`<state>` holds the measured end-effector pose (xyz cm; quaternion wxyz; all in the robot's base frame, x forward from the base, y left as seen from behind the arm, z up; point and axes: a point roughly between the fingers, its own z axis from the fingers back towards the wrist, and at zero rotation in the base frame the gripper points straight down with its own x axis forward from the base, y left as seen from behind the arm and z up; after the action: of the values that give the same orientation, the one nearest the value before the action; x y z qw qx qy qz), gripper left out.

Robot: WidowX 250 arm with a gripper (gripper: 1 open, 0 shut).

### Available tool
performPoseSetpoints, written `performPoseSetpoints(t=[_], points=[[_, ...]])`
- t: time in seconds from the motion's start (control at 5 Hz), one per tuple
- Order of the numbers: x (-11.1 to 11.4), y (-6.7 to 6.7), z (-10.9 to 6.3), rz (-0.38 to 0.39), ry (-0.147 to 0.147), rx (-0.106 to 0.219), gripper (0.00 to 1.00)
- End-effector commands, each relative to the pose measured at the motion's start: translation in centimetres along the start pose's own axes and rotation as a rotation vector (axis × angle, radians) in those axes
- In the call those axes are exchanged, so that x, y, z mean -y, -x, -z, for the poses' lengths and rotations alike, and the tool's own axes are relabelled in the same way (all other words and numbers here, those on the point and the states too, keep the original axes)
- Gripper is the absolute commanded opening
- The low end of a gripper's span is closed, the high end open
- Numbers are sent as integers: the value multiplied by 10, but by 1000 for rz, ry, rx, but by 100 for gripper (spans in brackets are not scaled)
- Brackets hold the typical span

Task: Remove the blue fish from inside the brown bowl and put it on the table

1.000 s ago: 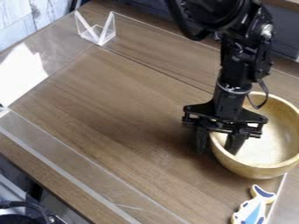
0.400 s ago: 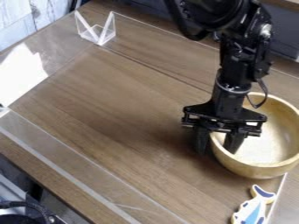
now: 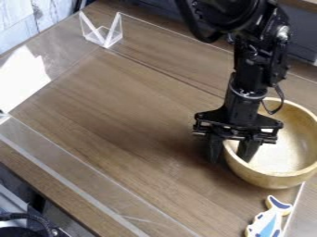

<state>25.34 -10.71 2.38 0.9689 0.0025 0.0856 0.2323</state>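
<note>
The brown bowl [image 3: 283, 155] stands on the table [image 3: 124, 111] at the right and its inside looks bare. My gripper [image 3: 236, 146] points straight down over the bowl's left rim. One finger [image 3: 221, 148] is outside the wall and the other is inside, closed against the thick wall between them. The blue fish [image 3: 269, 220] lies flat on the table in front of the bowl, at the bottom edge of the view and partly cut off. It is outside the bowl and apart from the gripper.
A clear glossy sheet [image 3: 50, 139] covers the tabletop, and its edge runs along the left and front. A small clear plastic stand [image 3: 102, 30] sits at the far left. The black arm [image 3: 254, 46] rises above the bowl.
</note>
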Motion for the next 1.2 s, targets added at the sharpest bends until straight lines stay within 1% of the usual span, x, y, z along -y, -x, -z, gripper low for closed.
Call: performPoseSetpoints(t=[0.0, 0.4, 0.6, 0.8, 1.0], points=[[3, 18, -9, 88, -18, 2, 0], [0, 19, -8, 217, -53, 18, 0], [1, 18, -6, 208, -57, 20, 0], [-1, 15, -3, 218, -65, 25, 0], [-9, 14, 2, 227, -71, 29, 0]])
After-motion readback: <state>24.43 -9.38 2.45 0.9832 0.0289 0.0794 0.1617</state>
